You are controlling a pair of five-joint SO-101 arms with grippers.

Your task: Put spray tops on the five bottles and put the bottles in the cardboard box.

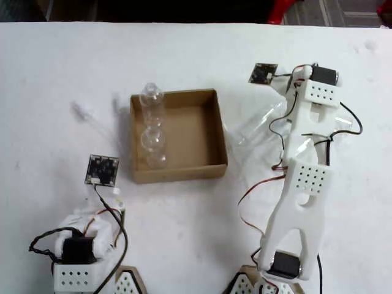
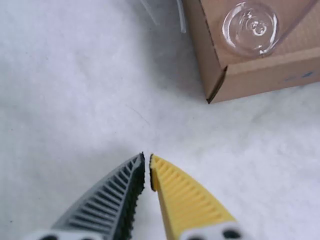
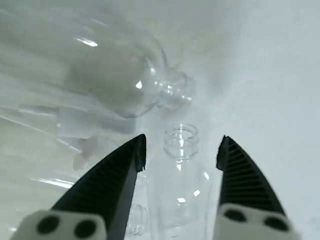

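The white table (image 1: 61,73) carries everything. At lower left of the high view, the left tool (image 2: 147,157) rests pinched together, idle. The right tool (image 3: 182,139) is spread astride an uncapped bottle (image 3: 181,185), likely to grasp it. Mid-frame, the cardboard box (image 1: 184,173) holds finished bottles (image 1: 153,141).

The cardboard box (image 1: 180,173) is matt brown paperboard. The bottles (image 1: 153,122) are clear, smooth, glossy plastic that catches highlights. The surface (image 1: 61,67) looks white, matt and faintly grainy. The left end effector (image 2: 147,159) has ribbed matt plastic, grey and yellow; the right end effector (image 3: 183,139) has ribbed black plastic.
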